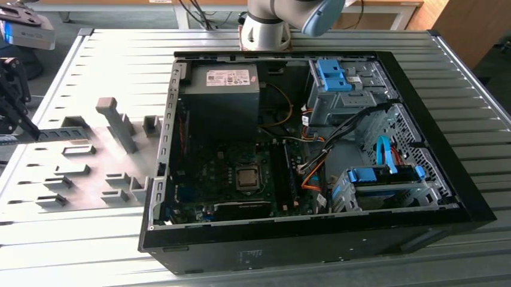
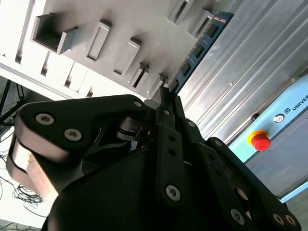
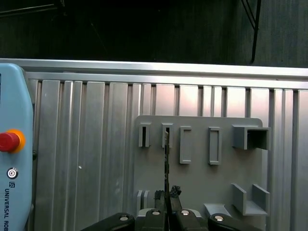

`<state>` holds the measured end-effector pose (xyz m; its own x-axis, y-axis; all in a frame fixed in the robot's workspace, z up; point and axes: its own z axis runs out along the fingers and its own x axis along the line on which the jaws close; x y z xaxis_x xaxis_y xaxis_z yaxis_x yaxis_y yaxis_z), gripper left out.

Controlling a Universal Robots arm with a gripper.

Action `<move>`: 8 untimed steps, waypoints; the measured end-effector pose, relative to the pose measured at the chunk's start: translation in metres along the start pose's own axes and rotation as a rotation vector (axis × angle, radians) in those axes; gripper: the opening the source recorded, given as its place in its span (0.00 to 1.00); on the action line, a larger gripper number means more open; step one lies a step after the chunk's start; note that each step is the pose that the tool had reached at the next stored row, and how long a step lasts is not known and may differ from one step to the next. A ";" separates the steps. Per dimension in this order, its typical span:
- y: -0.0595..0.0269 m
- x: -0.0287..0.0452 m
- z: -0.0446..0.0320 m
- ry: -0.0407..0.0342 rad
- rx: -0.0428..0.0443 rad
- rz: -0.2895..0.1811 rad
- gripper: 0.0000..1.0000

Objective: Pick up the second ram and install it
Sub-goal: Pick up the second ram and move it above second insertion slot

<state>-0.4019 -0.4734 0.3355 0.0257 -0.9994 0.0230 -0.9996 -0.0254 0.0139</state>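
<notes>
I have the fingers [image 2: 168,144] pinching one end of the second ram [image 2: 197,53], which sticks straight out from them over the grey holder plate [image 3: 202,178]. In the first wrist view I see the stick edge-on, its far end at one of the plate's narrow slots; I cannot tell whether it touches. In the exterior view it is at the far left of the frame, well apart from the open computer case [image 1: 447,161] on the bench [image 1: 119,54].
</notes>
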 end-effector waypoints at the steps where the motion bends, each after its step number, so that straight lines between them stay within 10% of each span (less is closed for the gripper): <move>1: 0.0000 0.0000 -0.0017 0.0001 0.0001 0.000 0.14; 8: 0.0002 -0.0008 -0.0196 0.0022 0.0000 0.000 0.14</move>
<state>-0.4019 -0.4721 0.3551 0.0257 -0.9994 0.0252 -0.9996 -0.0254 0.0139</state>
